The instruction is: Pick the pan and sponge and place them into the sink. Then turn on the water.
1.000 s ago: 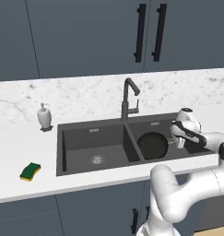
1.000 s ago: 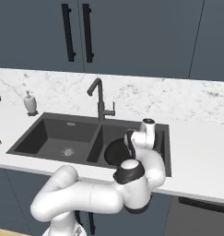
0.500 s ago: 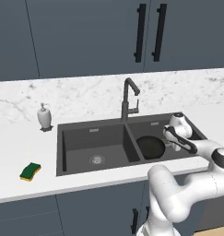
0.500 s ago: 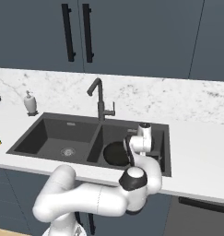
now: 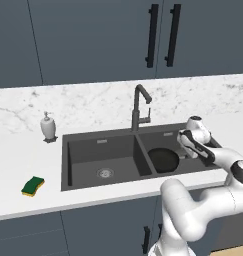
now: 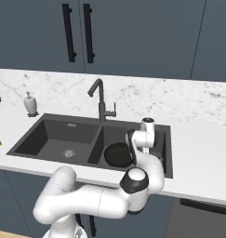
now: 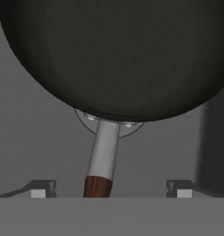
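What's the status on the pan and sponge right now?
Gripper open, astride pan handle. Pan in sink's right basin. Sponge on counter left of sink. Nothing blocking.

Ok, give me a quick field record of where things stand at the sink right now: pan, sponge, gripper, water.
pan: lying in the right basin of the sink, handle toward the gripper
sponge: on the counter, left of the sink, not yet moved
gripper: open, fingers on either side of the pan handle, not gripping
faucet: no water running
soap bottle: on the counter behind the sink's left corner
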### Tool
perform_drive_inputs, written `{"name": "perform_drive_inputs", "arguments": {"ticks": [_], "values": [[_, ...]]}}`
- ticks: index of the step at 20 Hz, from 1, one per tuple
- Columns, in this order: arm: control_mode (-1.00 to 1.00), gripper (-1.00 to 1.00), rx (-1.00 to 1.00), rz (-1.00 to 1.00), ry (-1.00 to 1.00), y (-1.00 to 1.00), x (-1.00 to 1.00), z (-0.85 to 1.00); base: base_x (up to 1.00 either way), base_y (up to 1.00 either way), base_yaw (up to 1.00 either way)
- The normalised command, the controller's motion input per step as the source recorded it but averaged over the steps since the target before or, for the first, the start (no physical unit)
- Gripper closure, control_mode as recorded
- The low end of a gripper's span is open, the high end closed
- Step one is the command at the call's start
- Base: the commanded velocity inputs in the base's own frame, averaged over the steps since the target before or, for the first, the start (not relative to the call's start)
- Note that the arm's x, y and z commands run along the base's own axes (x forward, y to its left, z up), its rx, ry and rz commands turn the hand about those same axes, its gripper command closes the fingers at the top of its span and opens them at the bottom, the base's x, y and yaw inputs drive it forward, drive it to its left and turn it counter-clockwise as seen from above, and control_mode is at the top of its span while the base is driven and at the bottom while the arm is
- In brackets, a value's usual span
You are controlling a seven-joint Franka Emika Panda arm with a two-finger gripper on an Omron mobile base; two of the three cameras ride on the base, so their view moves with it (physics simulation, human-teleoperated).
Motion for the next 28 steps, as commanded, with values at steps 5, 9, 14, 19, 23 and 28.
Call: {"name": "perform_drive_inputs", "arguments": {"ticks": [5,9,14,19,23,28], "values": [[-1.0,-1.0,0.11,0.0,-0.23,0.03,-0.46,0.62,0.0,0.0,0.0],[-1.0,-1.0,0.11,0.0,-0.3,0.04,-0.58,0.88,0.0,0.0,0.0],[-1.0,-1.0,0.15,-0.06,-0.17,0.19,-0.63,0.95,0.0,0.0,0.0],[-1.0,-1.0,0.22,-0.19,-0.04,0.42,-0.68,0.77,0.0,0.0,0.0],[-1.0,-1.0,0.24,-0.26,0.0,0.59,-0.6,0.74,0.0,0.0,0.0],[-1.0,-1.0,0.27,-0.26,0.0,0.61,-0.63,0.69,0.0,0.0,0.0]]}}
